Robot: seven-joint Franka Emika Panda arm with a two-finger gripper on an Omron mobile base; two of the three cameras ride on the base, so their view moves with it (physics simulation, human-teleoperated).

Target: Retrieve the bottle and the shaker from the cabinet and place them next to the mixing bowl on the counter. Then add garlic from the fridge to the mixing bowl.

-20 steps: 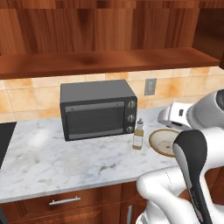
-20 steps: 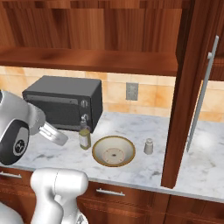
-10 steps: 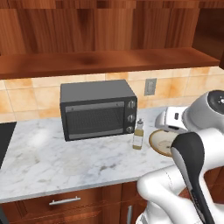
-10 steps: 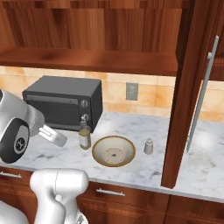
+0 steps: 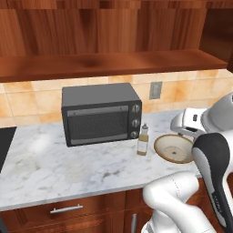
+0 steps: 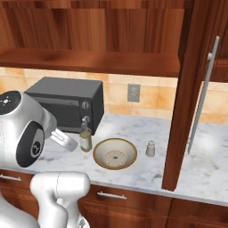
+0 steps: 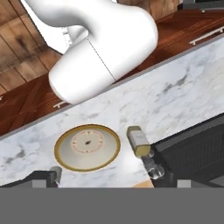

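The bottle (image 5: 142, 141) (image 6: 85, 139) stands upright on the marble counter (image 5: 68, 168), just in front of the oven's right end. Right beside it sits the tan mixing bowl (image 5: 174, 148) (image 6: 115, 153), and the small grey shaker (image 6: 151, 148) stands on the bowl's other side. In the hand view my gripper (image 7: 103, 177) is open, hovering above the counter with nothing between its fingers; below it lie the bowl (image 7: 87, 147) and the bottle (image 7: 140, 142). The cabinet's shelf board (image 5: 109, 66) is bare. The fridge and garlic are out of view.
A dark toaster oven (image 5: 101, 113) stands against the tiled wall. The open cabinet door (image 6: 182, 98) with its long metal handle hangs down to the counter right of the shaker. Wooden drawers (image 6: 111, 196) run under the counter. My own white arm (image 5: 214, 159) rises close by the bowl.
The arm's upper links have turned and the hand has drifted slightly lower near the bottle. The bottle, bowl and shaker have stayed put, and the gripper has stayed open.
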